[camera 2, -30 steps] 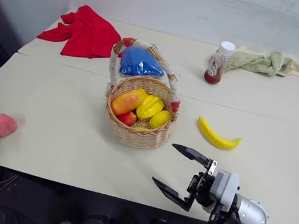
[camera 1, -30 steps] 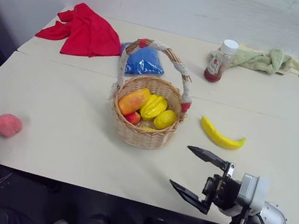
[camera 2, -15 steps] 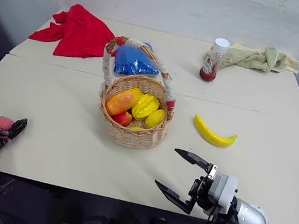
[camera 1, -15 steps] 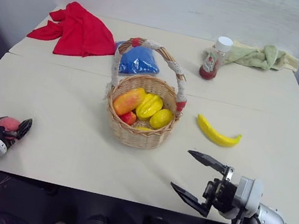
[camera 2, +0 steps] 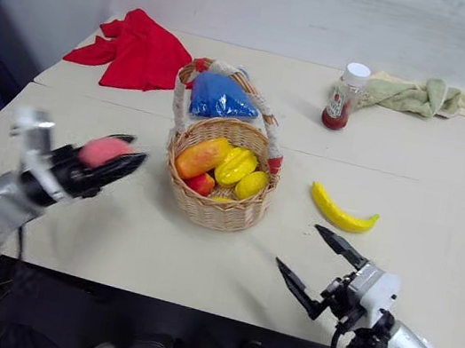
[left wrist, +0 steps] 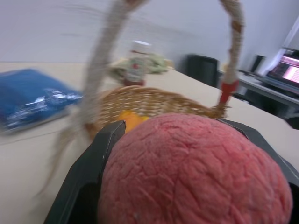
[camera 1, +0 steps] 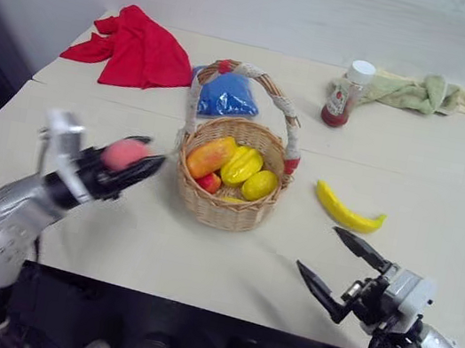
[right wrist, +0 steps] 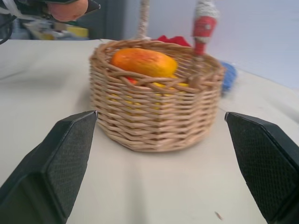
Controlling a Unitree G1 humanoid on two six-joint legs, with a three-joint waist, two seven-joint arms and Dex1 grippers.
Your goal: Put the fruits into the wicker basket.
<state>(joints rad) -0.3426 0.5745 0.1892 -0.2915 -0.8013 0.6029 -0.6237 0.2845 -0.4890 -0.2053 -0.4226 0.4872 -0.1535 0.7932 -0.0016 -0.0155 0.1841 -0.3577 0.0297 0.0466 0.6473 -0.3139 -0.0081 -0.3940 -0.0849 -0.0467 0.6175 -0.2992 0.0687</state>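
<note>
My left gripper (camera 1: 151,162) is shut on the pink-red peach (camera 1: 124,153) and holds it above the table, just left of the wicker basket (camera 1: 226,211). In the left wrist view the peach (left wrist: 187,172) sits between both black fingers, with the basket rim (left wrist: 154,100) close behind it. The yellow banana (camera 1: 347,214) lies on the table to the right of the basket. At the table's front right, my right gripper (camera 1: 318,250) stands open and holds nothing, pointing at the basket (right wrist: 154,116).
The basket holds an orange-red mango (camera 1: 210,156), a ridged starfruit (camera 1: 240,165) and other yellow fruit. A blue bag (camera 1: 226,96) lies behind it. A red cloth (camera 1: 137,49), a sauce bottle (camera 1: 344,94) and a green towel (camera 1: 418,91) lie along the back.
The left gripper closed on the peach at the table's front left edge, lifted it and swung it right to the basket. The right gripper edged right, still open.
</note>
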